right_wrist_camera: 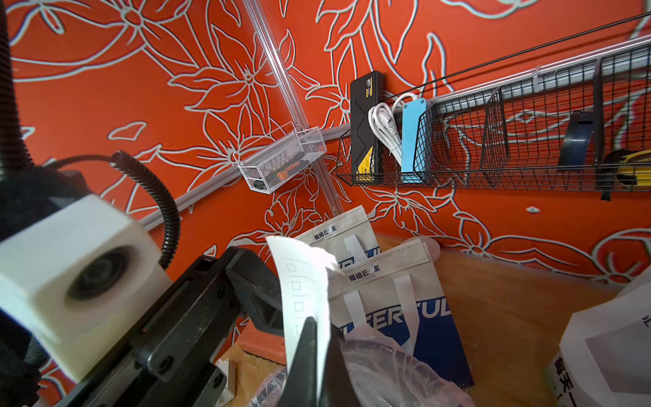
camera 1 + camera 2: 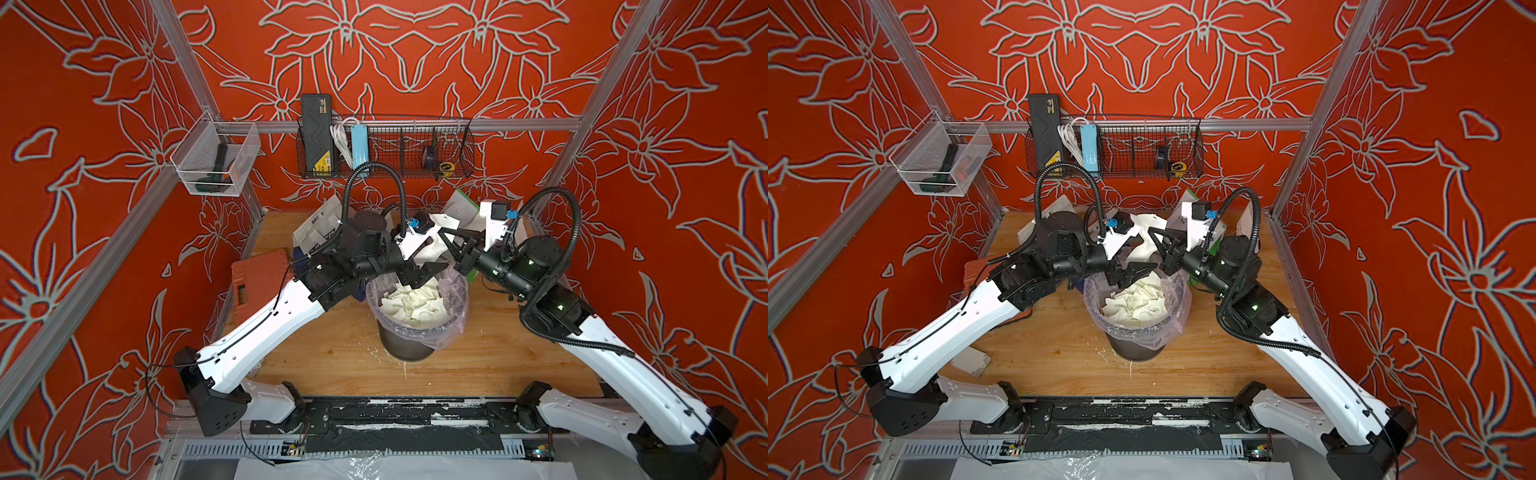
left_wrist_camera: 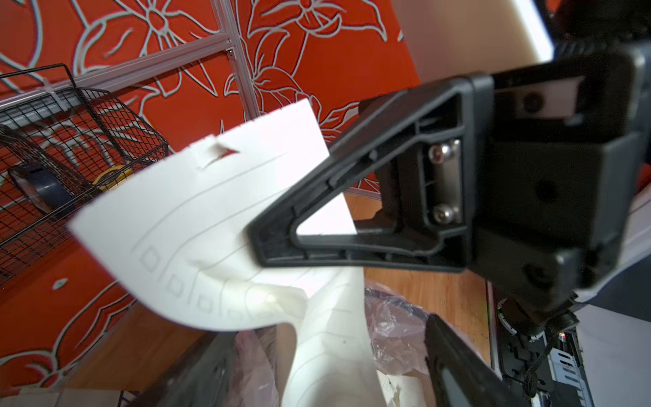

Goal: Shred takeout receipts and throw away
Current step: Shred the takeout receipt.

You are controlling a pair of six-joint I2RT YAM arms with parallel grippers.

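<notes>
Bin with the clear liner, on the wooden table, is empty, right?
Not empty: the bin with the clear liner, on the wooden table, holds a heap of torn white scraps, seen in both top views.

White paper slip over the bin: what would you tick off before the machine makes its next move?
1. Right gripper pinches the thin white paper receipt: ok.
2. Left gripper open and empty: ok.
3. Receipt hangs over the black round bin with clear liner: ok.
4. Torn white scraps lie inside the liner: ok.
5. Receipt shredded small: not ok, it is one large piece.
</notes>
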